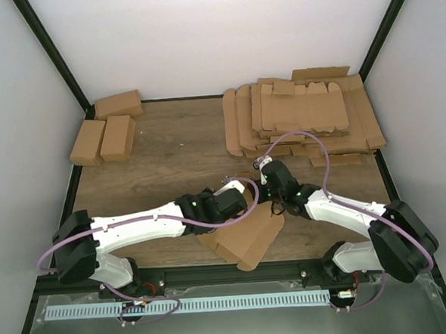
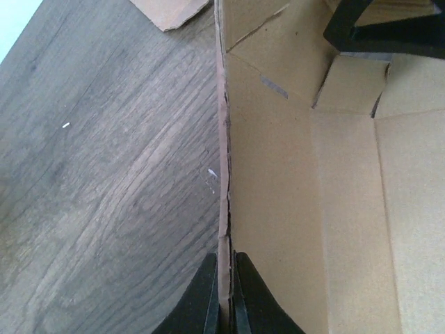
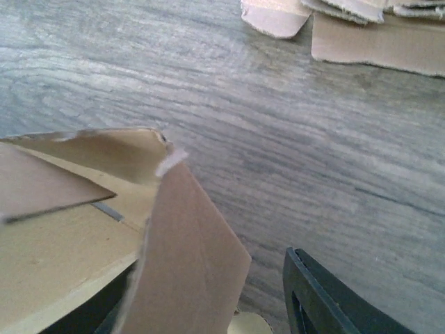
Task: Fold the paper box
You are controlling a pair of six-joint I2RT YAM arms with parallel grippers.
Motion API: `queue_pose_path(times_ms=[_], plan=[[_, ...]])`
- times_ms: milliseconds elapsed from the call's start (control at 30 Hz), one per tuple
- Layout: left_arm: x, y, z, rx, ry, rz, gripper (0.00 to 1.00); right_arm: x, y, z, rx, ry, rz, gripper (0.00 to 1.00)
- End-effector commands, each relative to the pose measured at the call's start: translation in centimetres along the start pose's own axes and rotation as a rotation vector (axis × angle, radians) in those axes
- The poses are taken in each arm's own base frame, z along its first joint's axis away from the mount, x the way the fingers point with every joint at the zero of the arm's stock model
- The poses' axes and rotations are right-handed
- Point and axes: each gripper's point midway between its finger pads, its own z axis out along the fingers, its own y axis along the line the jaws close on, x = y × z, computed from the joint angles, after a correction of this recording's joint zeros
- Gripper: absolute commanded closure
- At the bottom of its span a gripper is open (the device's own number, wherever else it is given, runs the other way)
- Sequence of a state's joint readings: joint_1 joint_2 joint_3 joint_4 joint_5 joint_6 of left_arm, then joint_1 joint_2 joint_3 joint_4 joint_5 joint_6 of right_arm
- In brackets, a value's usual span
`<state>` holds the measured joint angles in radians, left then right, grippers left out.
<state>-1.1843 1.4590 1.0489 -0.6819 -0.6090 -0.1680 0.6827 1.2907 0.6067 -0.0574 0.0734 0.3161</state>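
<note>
The left gripper (image 2: 224, 259) was clamped on the edge of the paper box (image 2: 306, 195), its two black fingers (image 2: 208, 299) pressed against either face of a thin upright wall seen edge-on. That wall ran straight away from the fingers. On its near side lay the box's pale brown inner panels, divided by creases and by short cuts around a small flap. A black angular part (image 2: 389, 28) showed over the panels beyond that flap. On the wall's far side stretched the wood-grain table (image 2: 104, 195), carrying two tiny white specks (image 2: 66, 125). The corner of another cardboard sheet (image 2: 170, 10) lay on the table further off
</note>
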Motion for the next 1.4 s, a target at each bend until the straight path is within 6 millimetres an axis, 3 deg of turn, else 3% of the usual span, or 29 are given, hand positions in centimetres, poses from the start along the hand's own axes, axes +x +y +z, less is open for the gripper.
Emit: queue_pose_path(times_ms=[0,267,700,967,1133,1267,1367], plan=[[0.4,-0.4,0.3,-0.099,0.003,0.064,0.96,-0.2,0.2,-1.1,-0.036,-0.043,0.033,0.53],[1.2,-2.1,0.5,-0.167,0.025,0.139,0.96,2.8,0.0,-1.7,-0.071,0.0,0.113,0.53],[1.8,-2.7,1.1,-0.176,0.025,0.137,0.96,3.5,0.3,-2.9,-0.109,0.005,0.191,0.46],[2.3,-1.9,1.2,-0.206,0.025,0.139,0.95,3.4,0.9,-4.5,-0.169,0.055,0.258,0.38],[2.4,-1.1,1.4,-0.215,0.038,0.121,0.95,5.8,0.2,-5.2,-0.101,0.196,0.413,0.35],[2.2,0.1,1.5,-0.23,0.044,0.104,0.95,8.0,1.5,-5.7,-0.155,0.315,0.512,0.35],[2.0,2.0,1.7,-0.259,0.061,0.082,0.95,8.1,2.8,-6.5,-0.234,0.327,0.541,0.35]])
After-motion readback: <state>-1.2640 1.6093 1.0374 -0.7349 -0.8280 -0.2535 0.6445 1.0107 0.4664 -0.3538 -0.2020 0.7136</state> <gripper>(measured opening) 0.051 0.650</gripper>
